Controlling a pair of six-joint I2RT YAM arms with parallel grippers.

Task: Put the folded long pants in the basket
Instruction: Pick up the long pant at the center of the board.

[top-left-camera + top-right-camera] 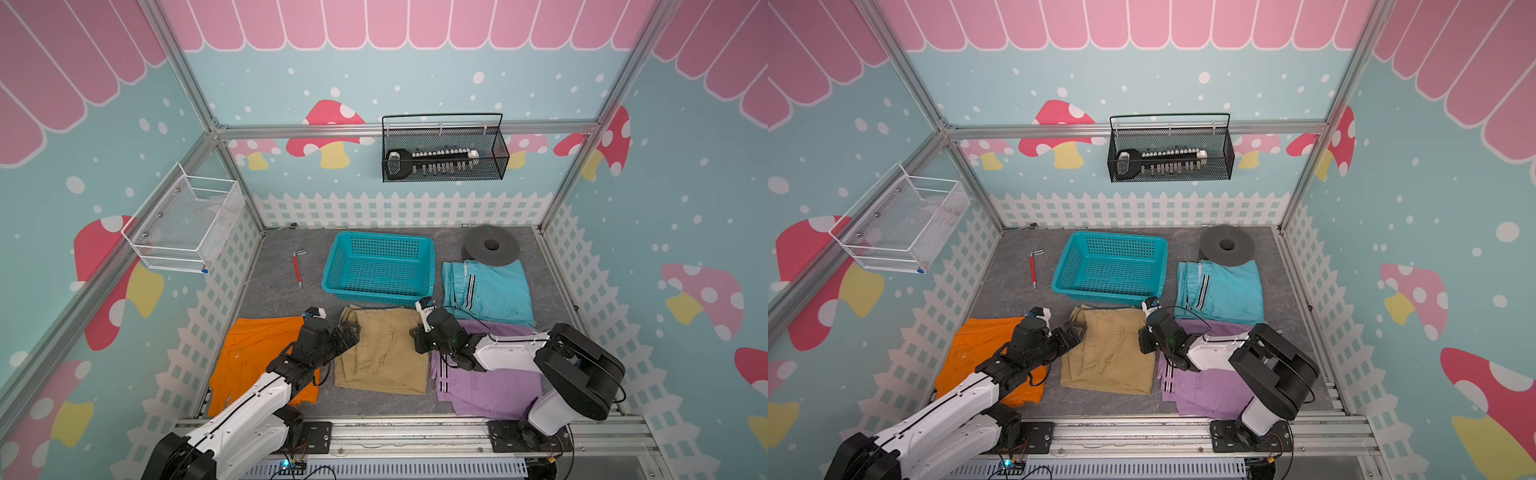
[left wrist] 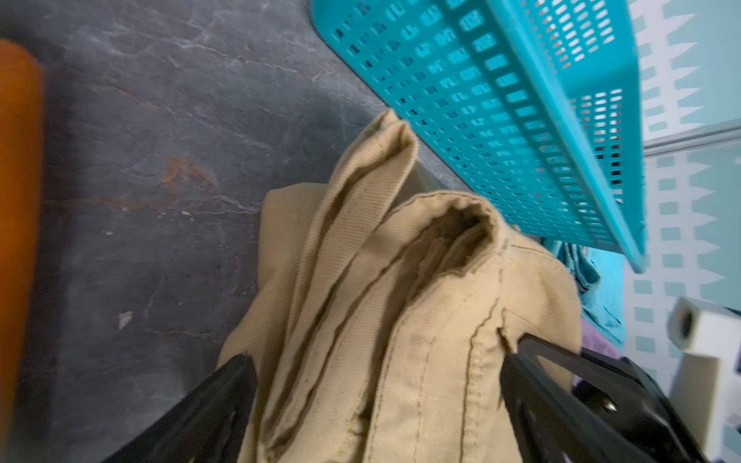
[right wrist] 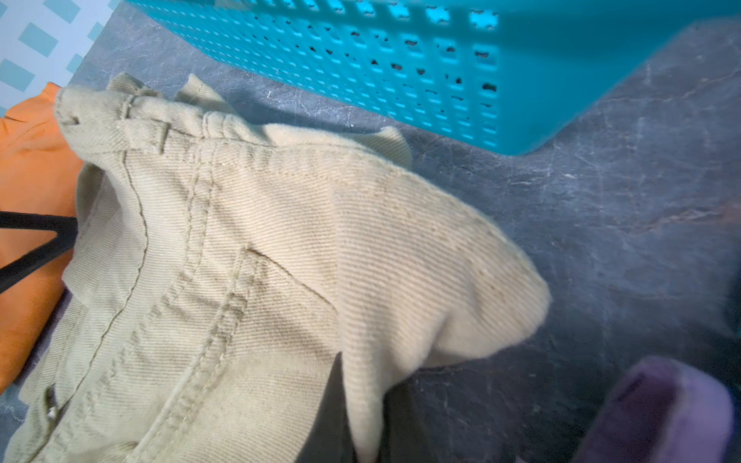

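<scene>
I see the tan pants (image 1: 382,357) lying on the grey table (image 1: 274,299) just in front of the turquoise basket (image 1: 376,294), outside it, between the orange pants (image 1: 249,353) and the lilac pants (image 1: 494,386). My left gripper (image 1: 353,332) is spread wide around their left edge, with folds between the fingers. My right gripper (image 1: 415,338) is pressed together on their right edge, where the cloth bunches up. The teal pants (image 1: 494,291) lie to the right of the basket

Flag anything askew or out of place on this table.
The tan pants are rumpled: their edge nearest the basket is bunched and lifted. A red-handled tool lies loose beside the basket.
</scene>
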